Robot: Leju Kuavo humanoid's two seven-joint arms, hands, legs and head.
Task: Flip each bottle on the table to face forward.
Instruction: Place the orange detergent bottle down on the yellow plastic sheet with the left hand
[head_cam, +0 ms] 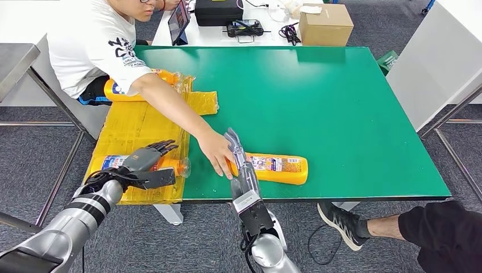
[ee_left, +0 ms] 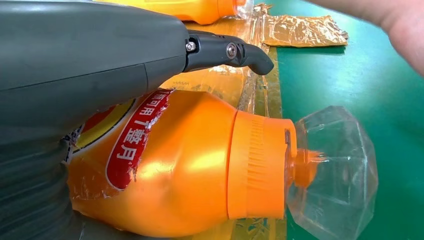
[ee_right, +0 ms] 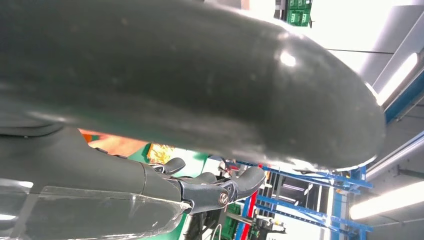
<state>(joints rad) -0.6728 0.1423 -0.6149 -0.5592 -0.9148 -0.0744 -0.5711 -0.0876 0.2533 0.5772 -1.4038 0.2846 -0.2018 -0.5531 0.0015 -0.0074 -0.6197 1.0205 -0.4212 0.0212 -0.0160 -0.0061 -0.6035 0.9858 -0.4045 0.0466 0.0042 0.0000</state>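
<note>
An orange bottle [head_cam: 281, 169] lies on its side near the front edge of the green table [head_cam: 341, 102]. My right hand [head_cam: 241, 162] stands on edge at its cap end, fingers [ee_right: 220, 192] stretched out and gripping nothing. A person's hand [head_cam: 215, 152] rests on the same end. A second orange bottle [head_cam: 112, 162] lies on the yellow mat [head_cam: 136, 128], its clear cap [ee_left: 335, 170] towards the green surface. My left hand [head_cam: 145, 162] lies over that bottle [ee_left: 200, 165], fingers extended past it. A third orange bottle [head_cam: 133, 91] lies at the mat's far end.
The person sits at the table's far left corner, an arm reaching across the mat. A crumpled yellow wrapper [head_cam: 203, 102] lies beside the mat. Behind the table stand a cardboard box [head_cam: 325, 24] and a black case [head_cam: 219, 11]. Someone's shoe [head_cam: 340, 222] is on the floor at front right.
</note>
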